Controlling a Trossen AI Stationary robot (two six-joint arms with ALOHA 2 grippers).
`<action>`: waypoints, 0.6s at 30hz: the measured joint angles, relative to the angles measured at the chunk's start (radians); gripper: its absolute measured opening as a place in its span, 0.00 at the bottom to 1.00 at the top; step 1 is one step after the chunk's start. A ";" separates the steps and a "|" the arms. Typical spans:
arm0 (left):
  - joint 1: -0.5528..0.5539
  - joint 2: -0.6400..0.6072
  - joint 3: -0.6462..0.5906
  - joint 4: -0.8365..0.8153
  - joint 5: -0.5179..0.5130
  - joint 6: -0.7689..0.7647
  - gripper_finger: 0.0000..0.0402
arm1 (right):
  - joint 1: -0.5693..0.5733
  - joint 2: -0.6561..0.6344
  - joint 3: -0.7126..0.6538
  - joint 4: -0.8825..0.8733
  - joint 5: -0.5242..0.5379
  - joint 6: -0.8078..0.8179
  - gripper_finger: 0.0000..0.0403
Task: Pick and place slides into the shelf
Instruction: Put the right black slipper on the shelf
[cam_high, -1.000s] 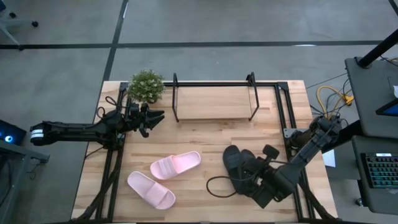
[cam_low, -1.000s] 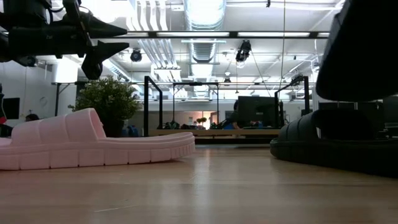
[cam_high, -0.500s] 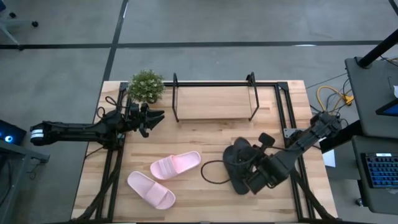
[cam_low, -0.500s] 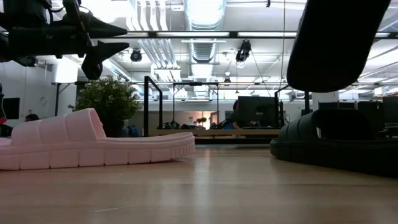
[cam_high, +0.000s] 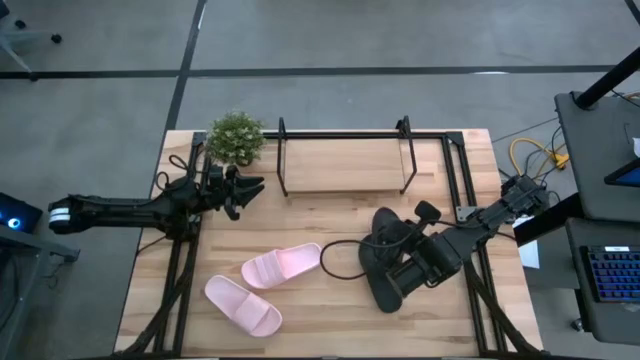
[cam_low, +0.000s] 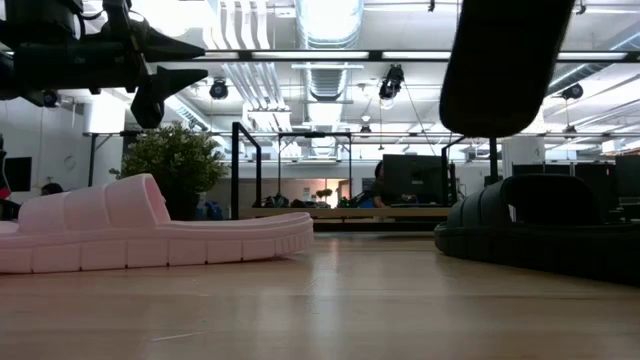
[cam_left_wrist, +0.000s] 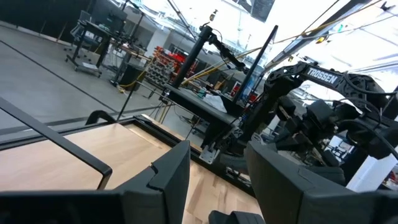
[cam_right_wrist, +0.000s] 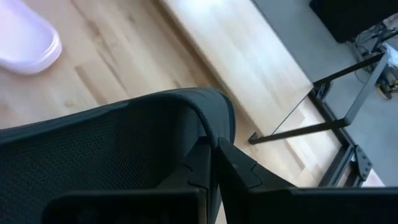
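Two pale pink slides (cam_high: 283, 265) (cam_high: 243, 304) lie sole-down at the table's near left; one of them (cam_low: 150, 230) shows in the low view. One black slide (cam_high: 384, 232) (cam_low: 530, 232) rests sole-down on the table right of centre. My right gripper (cam_high: 410, 268) is shut on the other black slide (cam_high: 388, 290) (cam_low: 500, 65), which is up in the air. The shelf (cam_high: 345, 165) stands at the far middle. My left gripper (cam_high: 248, 187) (cam_left_wrist: 217, 186) waits open and raised at the far left, touching nothing. My right gripper pinches the rim of the black slide's strap (cam_right_wrist: 211, 118) between its two fingers (cam_right_wrist: 202, 168), which come slanting down from the table's right side. The mesh-lined inside of the strap faces the wrist camera. The slide hangs below the fingers, clear of the table.
A small potted plant (cam_high: 235, 138) stands at the far left corner, beside the shelf's left end. A black cable loop (cam_high: 340, 268) lies between the pink and black slides. Black frame rails (cam_high: 455, 180) run along the table's left and right sides.
My right gripper has carried the black slide up and toward the table's far edge and a little left, turning somewhat as it went. The slide stays clear of the table and hangs higher than before. The other slides have kept still.
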 joint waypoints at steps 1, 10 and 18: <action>0.000 0.000 0.000 0.000 0.000 0.000 0.36 | -0.007 -0.005 0.000 0.001 0.009 0.000 0.02; 0.000 0.000 0.000 0.001 0.000 0.000 0.36 | -0.096 -0.059 0.000 0.001 0.068 -0.059 0.02; 0.000 0.000 0.000 0.001 -0.001 0.000 0.36 | -0.186 -0.073 0.000 0.025 0.083 -0.227 0.02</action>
